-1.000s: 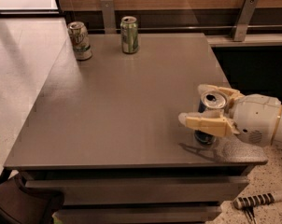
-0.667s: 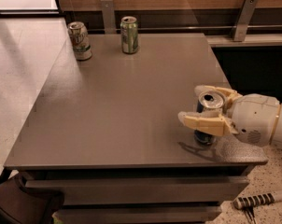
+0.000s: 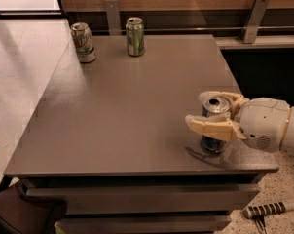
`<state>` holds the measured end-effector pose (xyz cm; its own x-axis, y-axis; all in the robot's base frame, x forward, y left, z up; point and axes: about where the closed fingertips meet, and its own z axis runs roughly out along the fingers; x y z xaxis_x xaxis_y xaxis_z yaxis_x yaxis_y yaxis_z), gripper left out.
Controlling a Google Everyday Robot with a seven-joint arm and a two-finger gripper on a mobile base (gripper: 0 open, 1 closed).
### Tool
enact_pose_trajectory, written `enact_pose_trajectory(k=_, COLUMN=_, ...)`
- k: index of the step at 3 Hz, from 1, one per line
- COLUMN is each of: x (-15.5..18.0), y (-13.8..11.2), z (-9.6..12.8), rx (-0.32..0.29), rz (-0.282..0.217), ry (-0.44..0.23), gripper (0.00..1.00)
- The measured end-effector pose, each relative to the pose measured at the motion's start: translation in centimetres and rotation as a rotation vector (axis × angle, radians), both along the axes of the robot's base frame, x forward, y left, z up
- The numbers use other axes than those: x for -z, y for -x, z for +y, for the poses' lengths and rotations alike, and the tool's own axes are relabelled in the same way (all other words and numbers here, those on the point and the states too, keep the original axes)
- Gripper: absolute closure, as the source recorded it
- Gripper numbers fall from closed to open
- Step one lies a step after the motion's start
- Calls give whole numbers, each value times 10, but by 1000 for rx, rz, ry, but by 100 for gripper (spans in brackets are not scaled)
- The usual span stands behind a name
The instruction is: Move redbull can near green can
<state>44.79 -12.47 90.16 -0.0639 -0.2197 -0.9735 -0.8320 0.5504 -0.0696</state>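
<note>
Blue-and-silver, the redbull can (image 3: 216, 104) stands near the near right corner of the table (image 3: 137, 106), with the gripper (image 3: 203, 111) around it, jaws closed on its body from the near and far sides. Grasping looks done, but the carry is not: the can's base rests on the table, and the green can (image 3: 134, 36) stands well apart at the far edge, right of a whitish can (image 3: 83, 43).

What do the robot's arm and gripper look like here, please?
The gripper, closed on the slim blue-and-silver redbull can at the front right corner of the grey table, has two flat, blunt cream-coloured fingers. Behind them sits a rounded, glossy white wrist housing with a small perforated patch and a thin tan ring. No cables or markings show.
</note>
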Motion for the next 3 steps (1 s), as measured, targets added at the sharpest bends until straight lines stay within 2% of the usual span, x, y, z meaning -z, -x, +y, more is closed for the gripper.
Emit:
enact_pose_trajectory(k=1, x=-16, y=-11, z=-2, rx=-14, rz=-15, ry=13, gripper=100)
enact_pose_trajectory(k=2, x=-53, y=-66, z=-21, rx=-19, rz=-3, ry=51, gripper=100)
enact_pose_trajectory(k=3, x=-70, y=-118, z=-36, rx=-9, rz=37, ry=64, gripper=100)
